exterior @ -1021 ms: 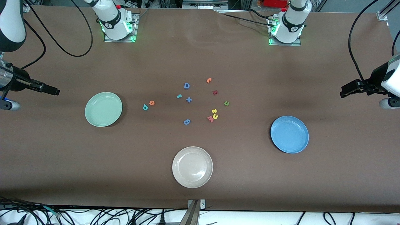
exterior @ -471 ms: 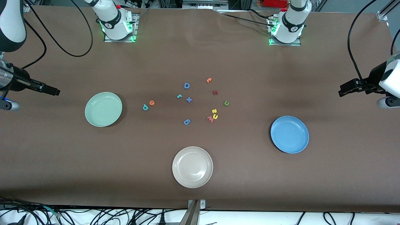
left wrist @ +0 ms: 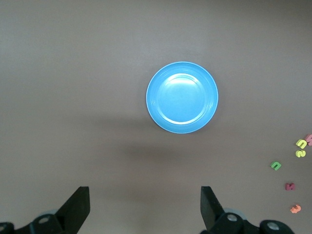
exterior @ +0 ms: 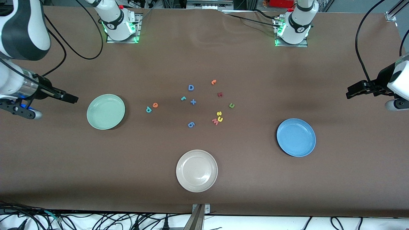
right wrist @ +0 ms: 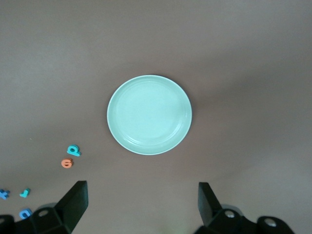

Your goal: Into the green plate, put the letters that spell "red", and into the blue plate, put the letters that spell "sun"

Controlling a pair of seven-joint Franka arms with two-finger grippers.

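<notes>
The letters sit in a loose cluster at the middle of the table, between the green plate (exterior: 105,111) and the blue plate (exterior: 296,137). The teal d (exterior: 148,109) and orange e (exterior: 155,104) lie just beside each other toward the green plate; the teal r (exterior: 183,98) is near the blue D (exterior: 190,87). The yellow s (exterior: 219,113), yellow arch (exterior: 220,119) and green arch (exterior: 232,105) lie toward the blue plate. The cream plate (exterior: 196,171) is nearer the front camera. The right gripper (exterior: 72,98) hangs beside the green plate, fingers apart, holding nothing; the left gripper (exterior: 351,92) waits over bare table at its own end, fingers apart, holding nothing.
</notes>
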